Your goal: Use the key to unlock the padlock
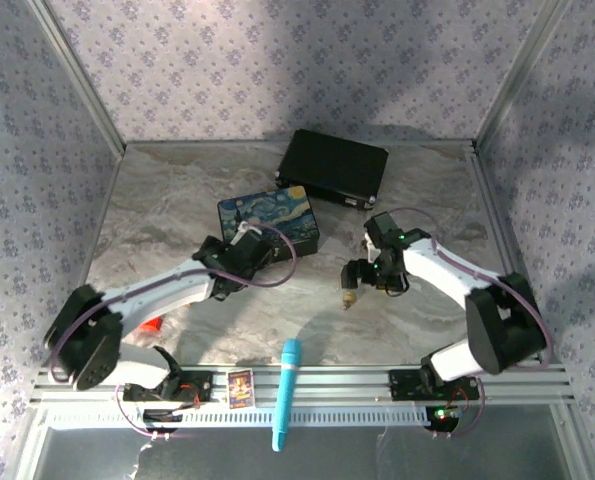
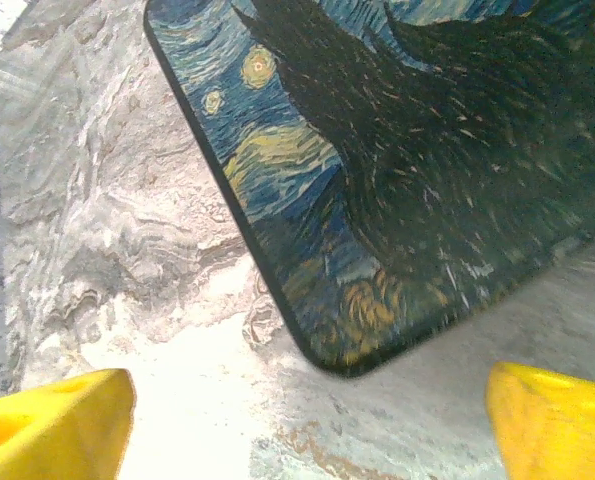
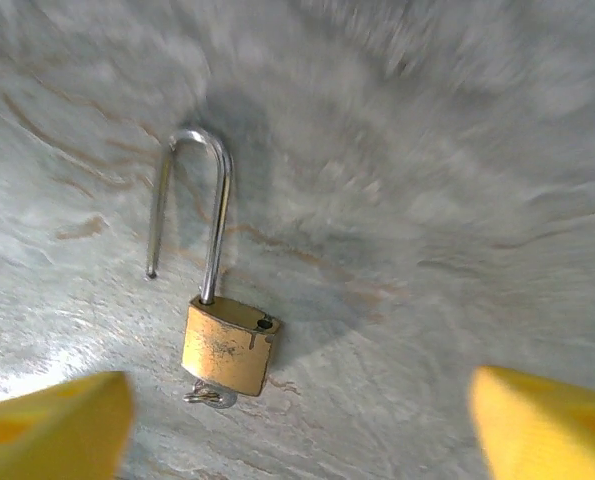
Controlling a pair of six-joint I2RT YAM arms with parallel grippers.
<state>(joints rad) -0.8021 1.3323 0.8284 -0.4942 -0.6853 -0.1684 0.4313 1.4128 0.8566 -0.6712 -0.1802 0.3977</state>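
Note:
In the right wrist view the small brass padlock (image 3: 227, 345) lies on the marble tabletop. Its thin silver shackle (image 3: 202, 190) is swung out, with one leg free of the body. The silvery key (image 3: 209, 396) sticks out of the lock's bottom end. My right gripper (image 3: 302, 430) hovers over it, open, its yellow fingertips far apart and holding nothing. From above, the padlock (image 1: 348, 297) lies just below the right gripper (image 1: 367, 270). My left gripper (image 2: 312, 420) is open and empty beside a corner of the painted box (image 2: 407, 150).
The painted box (image 1: 269, 222) sits mid-table with the left gripper (image 1: 245, 245) at its near edge. A black case (image 1: 334, 166) lies behind it. A blue marker pen (image 1: 286, 392) and a small card (image 1: 240, 387) rest on the front rail. Papered walls close the sides.

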